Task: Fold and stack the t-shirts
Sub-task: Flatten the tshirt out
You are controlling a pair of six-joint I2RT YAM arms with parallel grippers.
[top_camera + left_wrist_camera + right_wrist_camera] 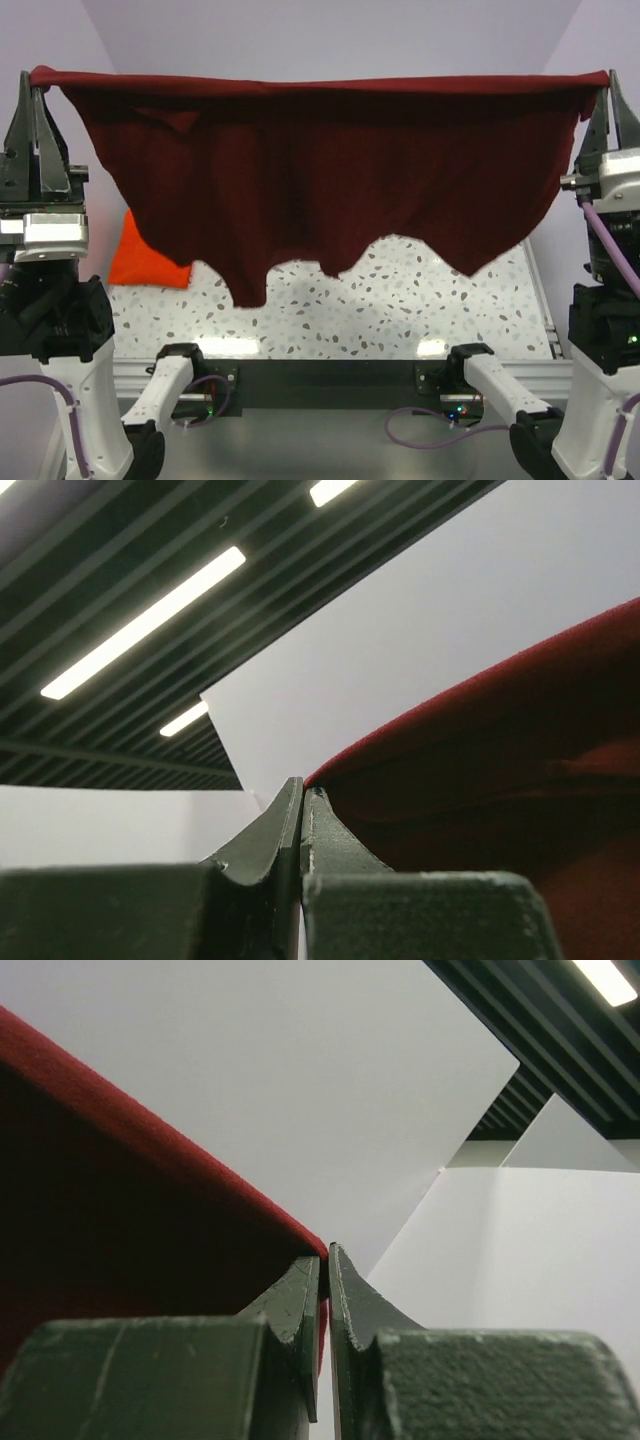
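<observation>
The dark maroon t-shirt (330,170) hangs in the air above the speckled bench (430,300). It is stretched wide between the two arms, so its top edge runs as a taut, nearly straight line across the top view. The left hand (38,90) points upward at the far left, clamped on one upper corner of the cloth. The right hand (603,88) points upward at the far right, clamped on the opposite corner. Below that edge the cloth drapes as an uneven curtain, hanging lowest left of centre, and its ragged lower border is clear of the bench. In the left wrist view the left hand (303,795) has its fingers pressed together, and the dark maroon t-shirt (520,770) leaves their tips and rises to the right under long ceiling lights (145,625). In the right wrist view the right hand (325,1255) is likewise closed, with only a thin slit between the fingers. There the dark maroon t-shirt (120,1220) meets the tips from the left. The bright orange-red t-shirt (145,255) lies on the bench at the left side, partly hidden behind the hanging cloth, so I cannot tell how it is folded.
</observation>
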